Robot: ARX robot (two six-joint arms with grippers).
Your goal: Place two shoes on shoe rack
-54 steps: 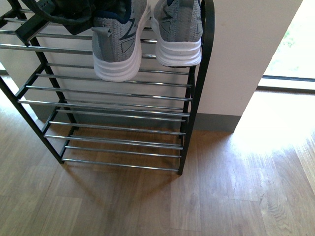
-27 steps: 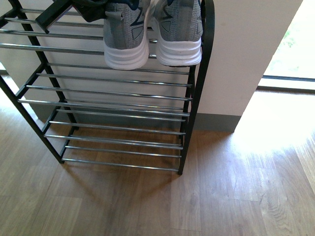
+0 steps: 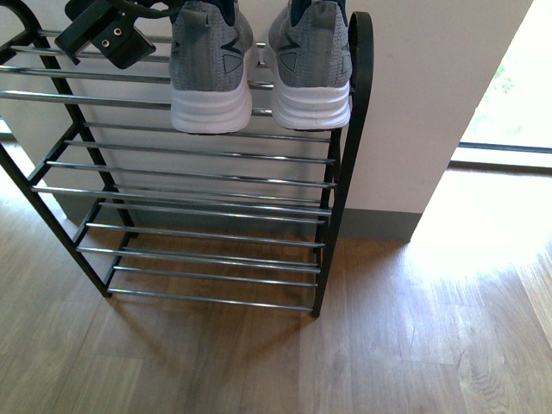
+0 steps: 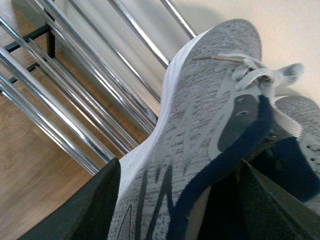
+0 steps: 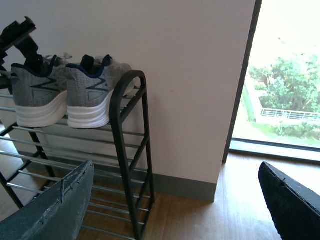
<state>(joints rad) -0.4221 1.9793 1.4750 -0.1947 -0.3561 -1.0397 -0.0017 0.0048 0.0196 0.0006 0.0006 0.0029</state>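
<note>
Two grey knit shoes with white soles stand side by side on the top tier of the black shoe rack (image 3: 343, 172), heels toward me: the left shoe (image 3: 210, 78) and the right shoe (image 3: 310, 73). My left gripper (image 4: 180, 210) is open, its fingers (image 4: 87, 205) on either side of the left shoe's (image 4: 200, 130) heel end. The left arm's black body (image 3: 108, 34) shows just left of that shoe. My right gripper (image 5: 175, 210) hangs open and empty, low and away from the rack (image 5: 127, 150). It looks at both shoes (image 5: 65, 95).
Thin chrome bars (image 3: 207, 177) form the two lower tiers. A white wall (image 3: 431, 95) with a grey skirting stands behind and to the right of the rack. Wooden floor (image 3: 388, 345) spreads in front. A bright glass door (image 5: 285, 90) lies at the right.
The left shoe, tilted and overhanging the top tier a second ago, now sits flat beside the right shoe. The left gripper has opened and the arm's black body has shifted left.
</note>
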